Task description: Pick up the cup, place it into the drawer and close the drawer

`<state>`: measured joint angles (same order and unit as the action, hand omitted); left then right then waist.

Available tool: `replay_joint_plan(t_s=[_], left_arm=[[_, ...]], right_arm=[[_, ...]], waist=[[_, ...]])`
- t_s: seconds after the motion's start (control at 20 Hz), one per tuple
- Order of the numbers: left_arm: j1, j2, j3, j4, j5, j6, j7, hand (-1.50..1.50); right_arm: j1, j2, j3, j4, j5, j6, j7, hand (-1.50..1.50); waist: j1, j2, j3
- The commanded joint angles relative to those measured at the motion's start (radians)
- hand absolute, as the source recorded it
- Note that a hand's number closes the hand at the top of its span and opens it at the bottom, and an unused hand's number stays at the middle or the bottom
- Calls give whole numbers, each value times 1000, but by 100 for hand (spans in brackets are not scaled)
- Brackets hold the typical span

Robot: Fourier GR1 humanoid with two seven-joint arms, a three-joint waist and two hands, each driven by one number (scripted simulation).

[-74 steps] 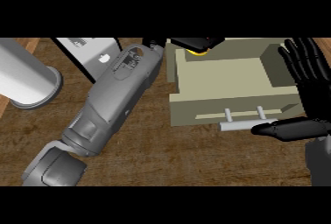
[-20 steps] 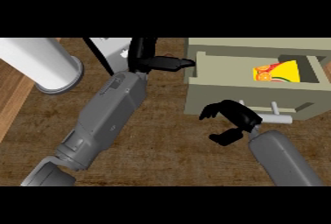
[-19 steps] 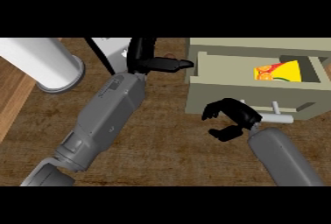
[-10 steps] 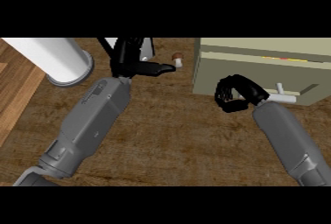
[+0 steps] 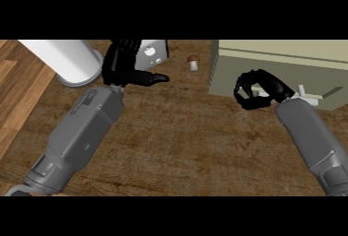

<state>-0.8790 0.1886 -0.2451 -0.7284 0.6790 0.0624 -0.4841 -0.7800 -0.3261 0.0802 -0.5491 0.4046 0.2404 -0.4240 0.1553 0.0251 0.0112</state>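
Note:
The beige drawer unit (image 5: 272, 64) stands at the upper right, and no opening shows into its inside. Its white handle (image 5: 310, 97) sticks out of the front face. My right hand (image 5: 255, 90) is at that front face just left of the handle, fingers curled, with nothing in them. No cup is in view. My left hand (image 5: 126, 67) is at the upper left, fingers up and thumb pointing right, holding nothing.
A white cylinder (image 5: 68, 60) stands at the upper left on the wooden counter (image 5: 183, 138). A grey-white appliance (image 5: 153, 53) sits behind my left hand. A small mushroom (image 5: 193, 61) lies between it and the drawer unit.
The drawer stood open with a yellow-orange thing inside; now it is pushed in and that thing is hidden. My right hand moved up against the drawer front.

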Motion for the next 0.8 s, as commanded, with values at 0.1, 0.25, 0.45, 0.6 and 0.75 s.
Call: replay_joint_plan(t_s=[0.1, 0.25, 0.45, 0.6, 0.75], left_arm=[[33, 8, -10, -29, 5, -35, 12, -150], [37, 27, -10, -37, 3, -54, 8, -150], [43, 26, -13, -45, 9, -68, 21, -150], [63, 26, -16, -54, 10, -82, 12, -150], [68, 25, -8, -63, 17, -81, 11, -150]], right_arm=[[-170, -116, -96, 51, -26, -41, 69, 150], [-169, -142, -107, 32, -45, -13, 65, 150], [-161, -156, -117, 11, -70, 24, 59, 150], [-158, -155, -129, -3, -94, 46, 64, 150], [-149, -167, -130, -15, -97, 54, 75, 150]], waist=[[51, 22, -7], [54, 24, -8], [59, 26, -8], [67, 25, -8], [67, 21, -9]])
